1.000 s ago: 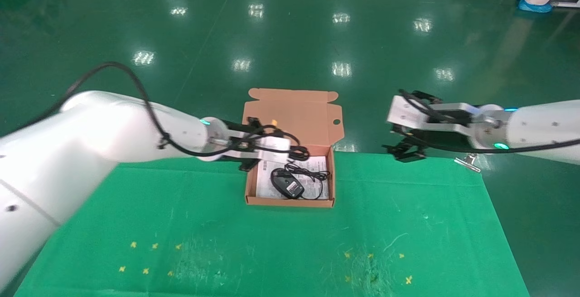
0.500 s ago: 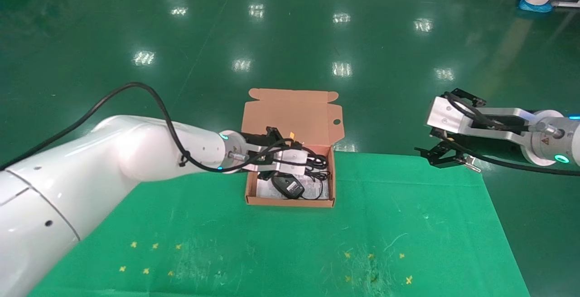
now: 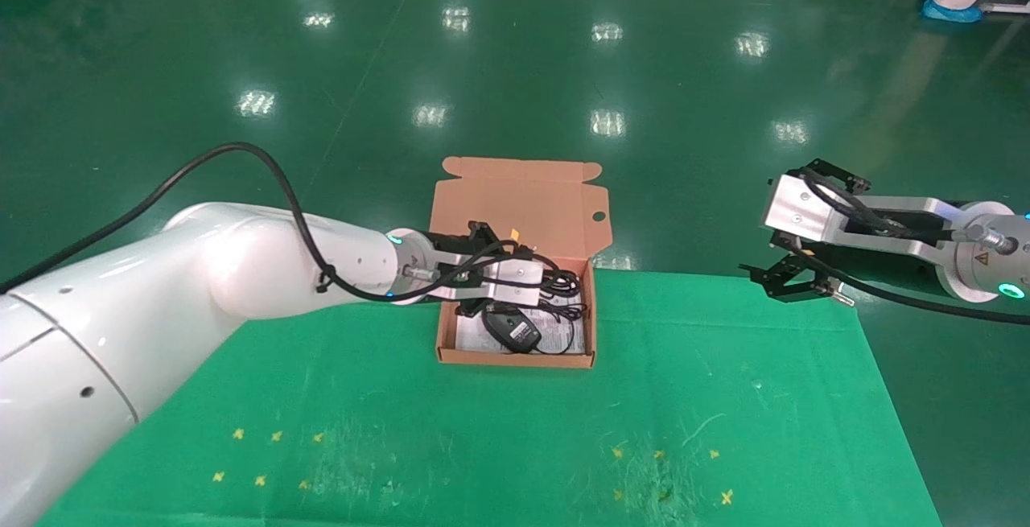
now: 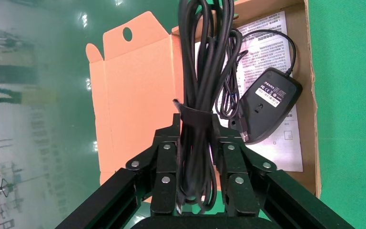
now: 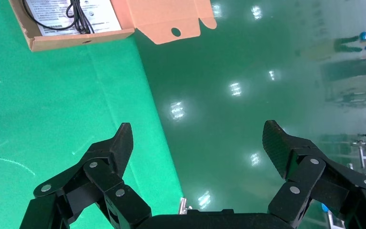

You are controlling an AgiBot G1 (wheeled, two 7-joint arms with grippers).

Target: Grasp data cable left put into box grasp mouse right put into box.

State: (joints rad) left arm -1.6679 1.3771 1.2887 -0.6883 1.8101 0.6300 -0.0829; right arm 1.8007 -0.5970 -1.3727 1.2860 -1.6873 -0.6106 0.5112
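L gripper [image 4: 198,157] gripping data cable [image 4: 205,90] over box [image 4: 133,100] w/ mouse [image 4: 269,102] inside; R gripper [image 5: 198,143] hovering wide at table's far right edge.

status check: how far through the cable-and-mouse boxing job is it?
Done: the mouse lies in the box on the printed sheet. In hand: the left gripper is shut on the data cable above the box. Left: release it inside. The right gripper is open, off by the table's far right corner.
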